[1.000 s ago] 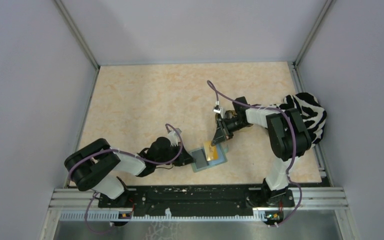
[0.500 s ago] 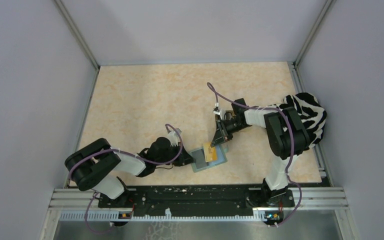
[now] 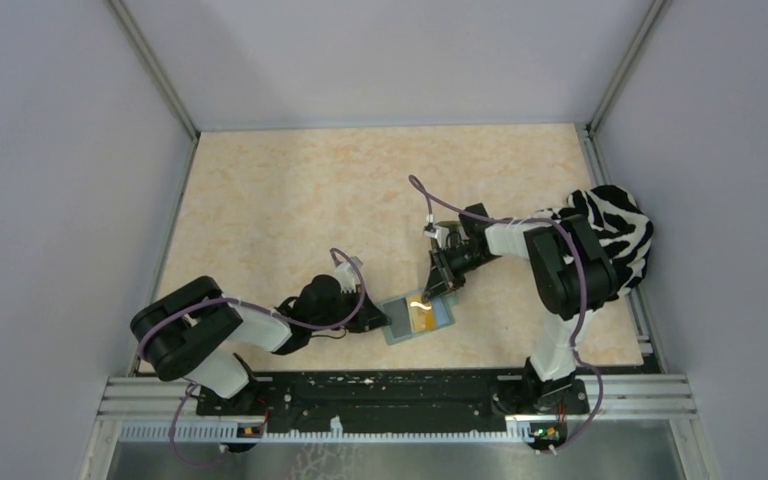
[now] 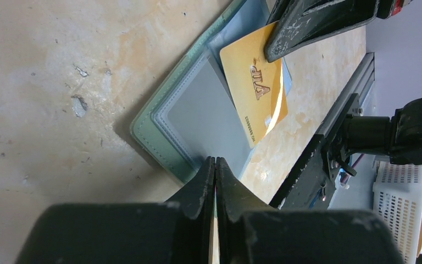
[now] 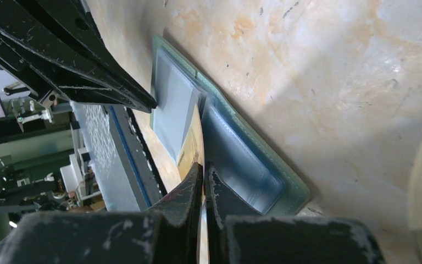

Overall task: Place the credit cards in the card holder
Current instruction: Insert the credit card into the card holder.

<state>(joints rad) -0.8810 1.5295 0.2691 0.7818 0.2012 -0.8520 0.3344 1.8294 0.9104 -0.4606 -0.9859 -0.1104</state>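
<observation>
Right jaws pinch gold card (image 4: 255, 91) over holder (image 4: 198, 118); striped cloth (image 3: 617, 232) nearby.

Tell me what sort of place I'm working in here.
Probably a lab test cell, not a home: plain grey panel walls on aluminium framing box in a marbled tabletop, with a black mounting rail at its near edge.

The gold credit card (image 4: 251, 66) bears the dark letters "VIP" at its middle. At 7 o'clock from them runs a line of small digits, too fine to read.
</observation>
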